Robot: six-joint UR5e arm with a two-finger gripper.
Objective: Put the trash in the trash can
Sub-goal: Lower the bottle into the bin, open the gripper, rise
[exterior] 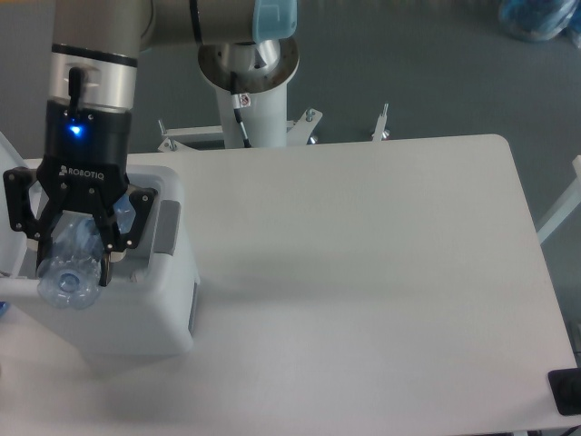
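Gripping the bottle (69,268), the gripper (74,254) hangs over the open top of the trash can (136,309) at the left side of the table (363,272). Its two black fingers (121,238) are closed on the sides of the bottle, one on each side. The arm (95,82) comes down from the top of the picture — a grey and silver tube, then a black part with a small blue light shining on it. The gripper points down at a slant over the can.

The bottle is see-through with a blue tint and looks a bit squashed. It hangs with its long side running up and down, tipped a little toward the camera. Its round bottom end is the part closest to the camera, low and to the left, over the front left edge of the can. Its top end is hidden between the fingers.

The trash can is white and boxy with round corners. It has a grey patch on the side near the middle of the table. Its white lid (11,159) stands open at the far left edge — only a little of it shows.

Behind the table stands the arm's white post (259,113) on the grey floor (408,64).
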